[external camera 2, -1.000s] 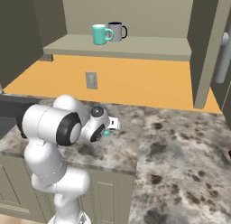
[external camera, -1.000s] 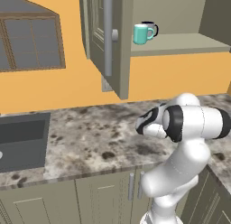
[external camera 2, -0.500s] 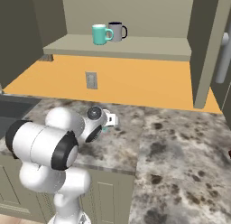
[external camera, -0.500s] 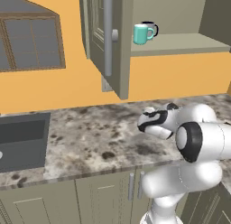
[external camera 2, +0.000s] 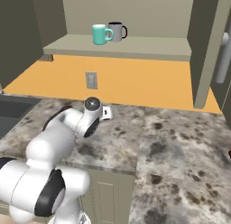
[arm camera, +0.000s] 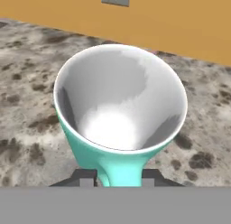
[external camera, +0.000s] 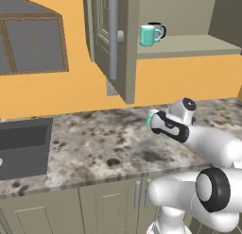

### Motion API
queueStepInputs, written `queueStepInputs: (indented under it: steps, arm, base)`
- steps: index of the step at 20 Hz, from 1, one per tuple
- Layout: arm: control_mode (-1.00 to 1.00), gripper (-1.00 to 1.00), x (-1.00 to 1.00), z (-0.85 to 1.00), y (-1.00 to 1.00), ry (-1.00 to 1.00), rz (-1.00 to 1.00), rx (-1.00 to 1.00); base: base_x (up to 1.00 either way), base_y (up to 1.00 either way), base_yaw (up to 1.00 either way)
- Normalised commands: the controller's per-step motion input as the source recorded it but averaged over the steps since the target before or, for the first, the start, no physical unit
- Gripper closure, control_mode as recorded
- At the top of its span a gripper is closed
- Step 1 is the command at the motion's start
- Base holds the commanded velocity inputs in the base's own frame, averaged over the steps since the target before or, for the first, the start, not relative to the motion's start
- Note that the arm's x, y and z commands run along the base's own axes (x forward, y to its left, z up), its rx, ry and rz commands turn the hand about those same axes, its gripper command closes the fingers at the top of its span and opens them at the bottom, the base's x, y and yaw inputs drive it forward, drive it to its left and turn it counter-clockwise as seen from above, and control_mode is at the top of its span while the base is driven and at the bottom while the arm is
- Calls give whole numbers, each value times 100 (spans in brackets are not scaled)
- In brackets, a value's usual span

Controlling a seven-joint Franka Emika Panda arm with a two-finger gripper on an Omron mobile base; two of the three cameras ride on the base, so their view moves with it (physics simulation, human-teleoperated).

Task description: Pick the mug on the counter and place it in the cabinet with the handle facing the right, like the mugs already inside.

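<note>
The teal mug sits close in front of the hand camera, its pale inside facing the lens. Its handle points back toward the hand, and my gripper is shut on it, with a dark fingertip on each side. From the left base view, a sliver of the mug shows at the tip of my gripper over the speckled counter. Up above, the cabinet stands with its door open. A look-alike teal mug and a grey mug rest on its shelf.
A dark sink is set into the counter at the left. A wall outlet sits on the orange wall behind my hand. The counter turns a corner toward the right. The cabinet door's long silver bar hangs above the counter.
My arm has folded lower, and the hand has reached a little farther toward the wall. The fingers have drawn in around the mug's handle.
</note>
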Motion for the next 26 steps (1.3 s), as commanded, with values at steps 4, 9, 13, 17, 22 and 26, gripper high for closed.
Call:
queueStepInputs:
  steps: [4,9,13,17,22,26]
  arm:
    - [-100,100,-44,22,0,-1,14,19]
    - [-100,100,-29,27,11,-1,36,5]
    - [-100,100,-17,42,8,-1,43,-1]
    - [-100,100,-24,21,5,-12,39,-8]
    - [-100,100,-42,27,37,-22,19,-11]
    - [-100,100,-58,25,15,-24,11,-8]
  base:
    - [0,0,0]
    - [0,0,0]
    - [0,0,0]
    - [0,0,0]
    - [0,0,0]
    - [0,0,0]
